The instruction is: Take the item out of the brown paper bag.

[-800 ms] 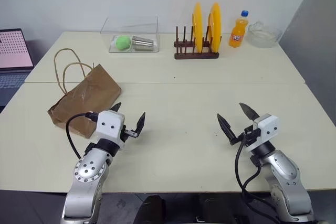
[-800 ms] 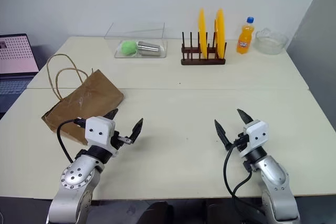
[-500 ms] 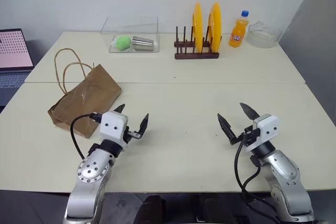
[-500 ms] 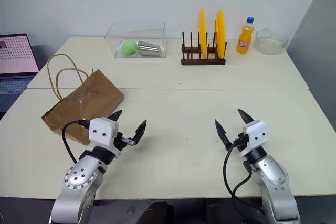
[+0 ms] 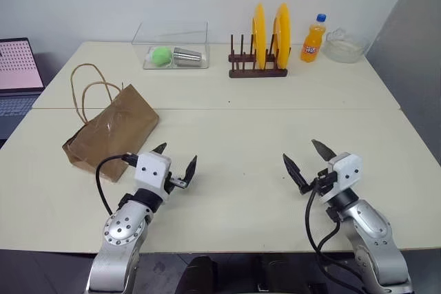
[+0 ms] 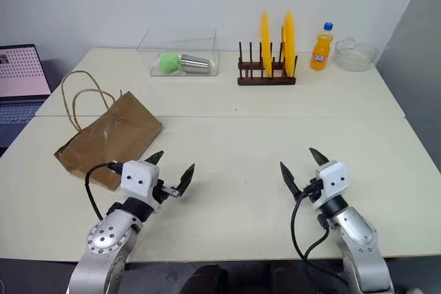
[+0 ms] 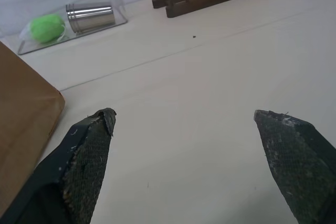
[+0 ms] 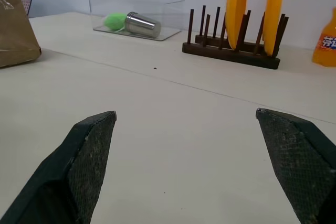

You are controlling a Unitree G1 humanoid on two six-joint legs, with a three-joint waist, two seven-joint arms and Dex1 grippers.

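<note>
- The table is seen with the brown paper bag lying on its side at about ten o'clock from the table's middle, its cord handles trailing away toward eleven o'clock.
- The item cannot be seen (it is judged to be inside the bag, since nothing dark with a red cap stands on the table).
- The step in hand is judged to be the approach: nothing has been grasped and the bag is untouched.
- The left gripper is held level just above the table, the bag close by at about ten o'clock from it but apart from it; its jaws are spread wide and nothing is held between them.
- The right gripper is held at about four o'clock from the table's middle, well apart from the bag, tipped slightly upward, jaws likewise spread wide and empty.
- The next move is judged to call for the bag's mouth to be found and held open by one gripper while the other is sent inside (which end is the mouth cannot be told for certain).
- The orange soda bottle at one o'clock is to be left alone.
</note>
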